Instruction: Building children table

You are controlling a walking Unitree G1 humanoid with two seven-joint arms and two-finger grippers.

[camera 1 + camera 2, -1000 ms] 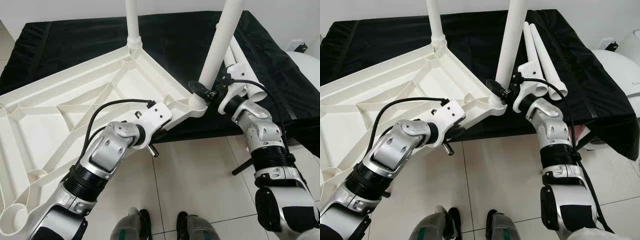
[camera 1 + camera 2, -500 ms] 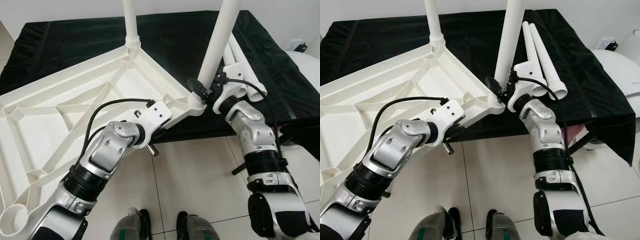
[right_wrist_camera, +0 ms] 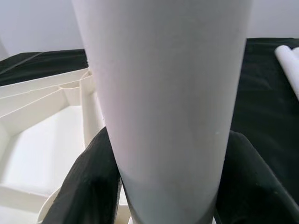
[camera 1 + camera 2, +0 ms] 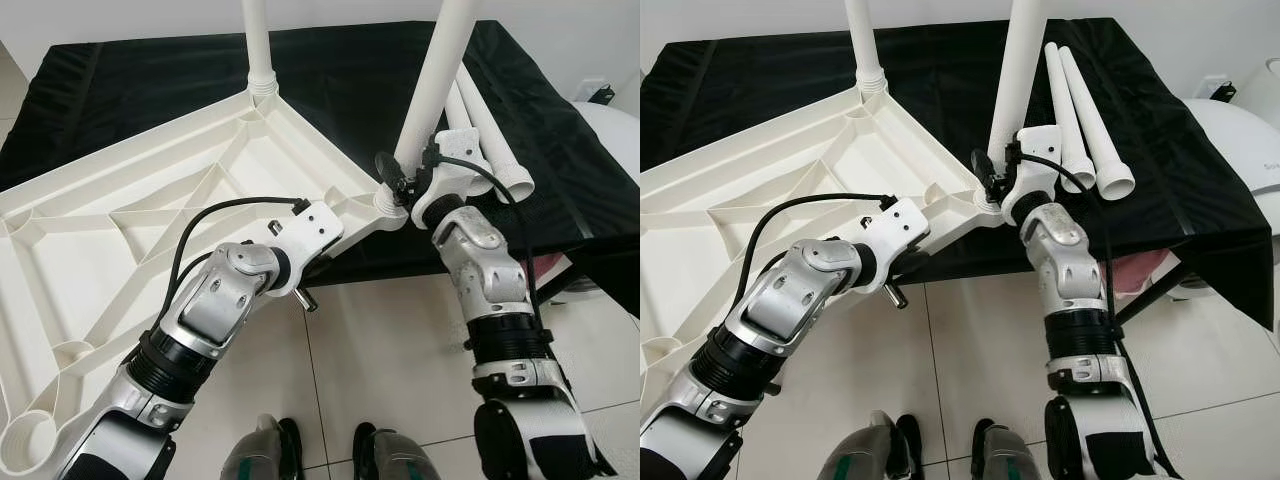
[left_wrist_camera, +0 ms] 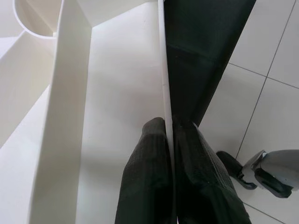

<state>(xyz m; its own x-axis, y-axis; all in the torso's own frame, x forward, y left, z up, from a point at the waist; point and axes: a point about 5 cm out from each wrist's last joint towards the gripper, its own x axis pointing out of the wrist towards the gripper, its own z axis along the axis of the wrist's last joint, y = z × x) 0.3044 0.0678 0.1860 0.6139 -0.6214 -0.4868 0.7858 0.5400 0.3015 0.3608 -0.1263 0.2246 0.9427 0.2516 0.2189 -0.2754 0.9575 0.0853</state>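
Across the black cloth [image 4: 350,80] lies the upturned white tabletop [image 4: 130,210], ribbed underside up, its near corner hanging out past the cloth's edge over the tiled floor [image 4: 380,340]. That overhang is your main risk: the panel rests only partly on the cloth, so a hard sideways push on the leg could lever it round or slide it off toward you. Your left gripper [image 5: 169,154] is clamped on the panel's thin rim, one finger on each side of the wall, and I judge that hold is what keeps the top steady; if it slackens, the corner may swing.

Your right gripper [image 3: 163,177] is closed around the near leg [image 4: 432,80] just above the corner socket [image 4: 392,203]. The leg looks slightly tilted, so forcing it down or twisting it off-axis could jam it or stress the socket rather than seat it. Whether it is fully home cannot be told.

A far leg [image 4: 256,45] already stands upright in the far corner. Two spare legs [image 4: 1085,120] lie on the cloth right behind your right wrist, close enough that a swing of the forearm could roll them off. A black stand leg [image 4: 1150,295] pokes out under the cloth near your right elbow, and a white rounded object [image 4: 1240,140] sits beyond.
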